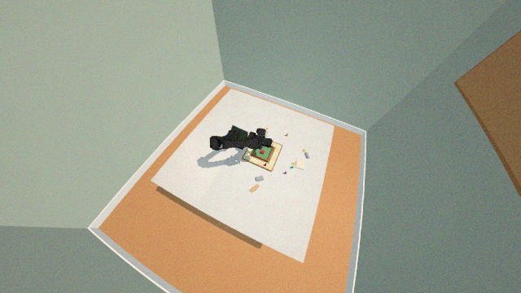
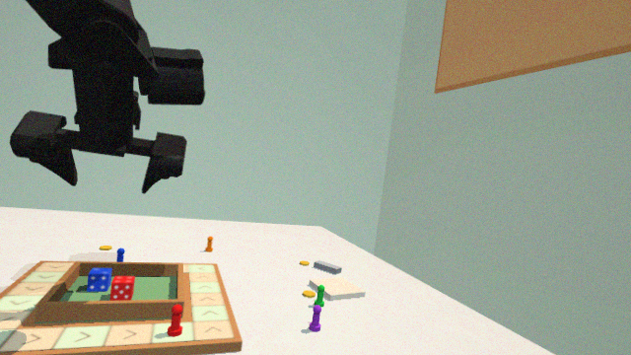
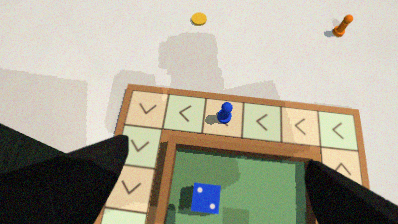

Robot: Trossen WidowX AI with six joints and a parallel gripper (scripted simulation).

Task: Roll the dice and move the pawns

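My gripper (image 2: 109, 188) (image 3: 218, 156) is open and empty, high above the tray (image 2: 123, 312) (image 3: 250, 145) in the middle of the board (image 2: 197, 348). The blue die (image 2: 100, 279) (image 3: 206, 198) is inside the tray; its upper face shows two pips in the wrist view. Whether it is still moving I cannot tell. The red die (image 2: 122, 288) (image 1: 262, 152) is in the tray close to it, with five pips on its front face; its top number is unclear. The red pawn (image 2: 175, 321) stands upright on the front row, beside the right corner square. The blue pawn (image 2: 120, 254) (image 3: 225, 113) stands on the back row, third square from the left corner.
An orange pawn (image 2: 209, 245) (image 3: 343, 26) and a yellow disc (image 2: 105, 248) (image 3: 199, 19) are behind the board. Right of it are a green pawn (image 2: 320, 296), a purple pawn (image 2: 315, 320), a pale slab (image 2: 340, 289) and a grey block (image 2: 327, 267). A tan block (image 1: 255, 188) lies farther off.
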